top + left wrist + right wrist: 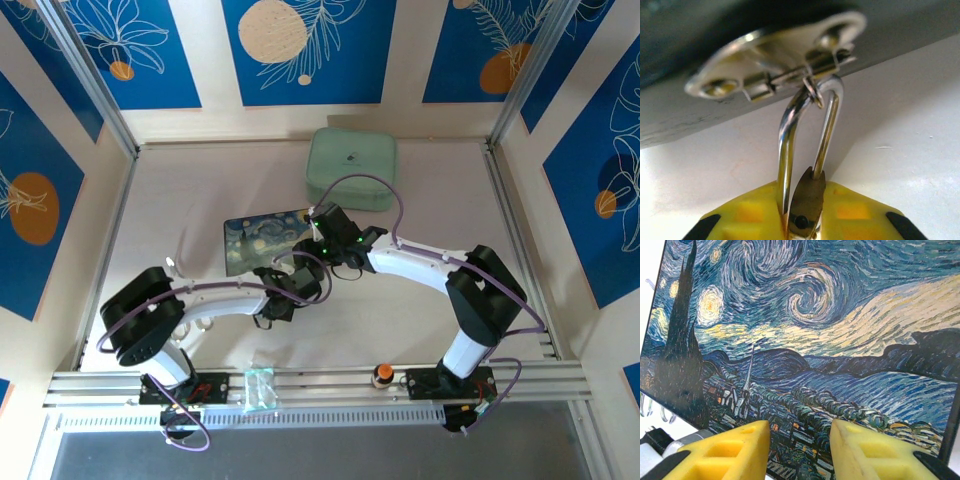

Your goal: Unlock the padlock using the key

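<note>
From the left side of the bench (420, 300), the left claw (288, 288) reaches in to the near edge of the starry-night box (262, 240) and is closed on the padlock (807, 202), whose brass body sits edge-on between the yellow pads. The shackle (786, 145) rises from the body and passes through the small ring of the silver hasp (775, 55) on the box front, so the lock hangs at the box's lower edge, just off the bench. To do this step well, the left arm should probably hold the body steady and level with the keyhole end turned outward, and avoid pulling hard enough on the hasp to drag the box. To the right, the right claw (800, 432) hovers over the painted lid with its fingers spread and nothing between them, so it has yet to fetch the key. The left wrist view gives the shackle-and-ring detail, which is too small to read from the top view. The right wrist view shows thin wire loops (650, 410) beside the box's left edge. They may be the key's ring, though I cannot tell.
</note>
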Available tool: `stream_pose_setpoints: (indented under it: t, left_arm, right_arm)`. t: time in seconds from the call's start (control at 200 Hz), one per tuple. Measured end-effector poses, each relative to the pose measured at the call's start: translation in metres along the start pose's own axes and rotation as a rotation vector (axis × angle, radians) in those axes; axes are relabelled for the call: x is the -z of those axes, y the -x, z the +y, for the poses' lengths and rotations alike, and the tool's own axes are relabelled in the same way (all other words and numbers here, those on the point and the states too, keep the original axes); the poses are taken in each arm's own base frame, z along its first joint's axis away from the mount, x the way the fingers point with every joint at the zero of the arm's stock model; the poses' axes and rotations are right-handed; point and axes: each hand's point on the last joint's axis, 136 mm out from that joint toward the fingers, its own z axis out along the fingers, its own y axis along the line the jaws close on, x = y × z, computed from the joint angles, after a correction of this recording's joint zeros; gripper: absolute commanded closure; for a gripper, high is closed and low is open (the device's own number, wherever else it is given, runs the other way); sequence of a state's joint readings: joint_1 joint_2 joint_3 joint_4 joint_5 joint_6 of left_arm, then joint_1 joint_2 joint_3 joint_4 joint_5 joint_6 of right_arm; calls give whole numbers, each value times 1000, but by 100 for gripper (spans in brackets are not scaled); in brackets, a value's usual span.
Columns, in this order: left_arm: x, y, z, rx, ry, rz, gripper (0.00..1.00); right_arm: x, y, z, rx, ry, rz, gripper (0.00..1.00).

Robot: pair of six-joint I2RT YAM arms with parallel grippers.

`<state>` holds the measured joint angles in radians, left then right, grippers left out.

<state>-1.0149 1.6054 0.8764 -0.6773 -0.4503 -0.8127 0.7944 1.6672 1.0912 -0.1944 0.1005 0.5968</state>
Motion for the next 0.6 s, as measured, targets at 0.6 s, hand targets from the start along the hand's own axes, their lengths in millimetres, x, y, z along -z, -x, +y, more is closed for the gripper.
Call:
stream_pose_setpoints:
  t: [0.6]
  left_arm:
    - [5, -15, -13, -28, 7, -4, 70]
  right_arm:
    - [-6, 4, 3, -21, 9, 0, 61]
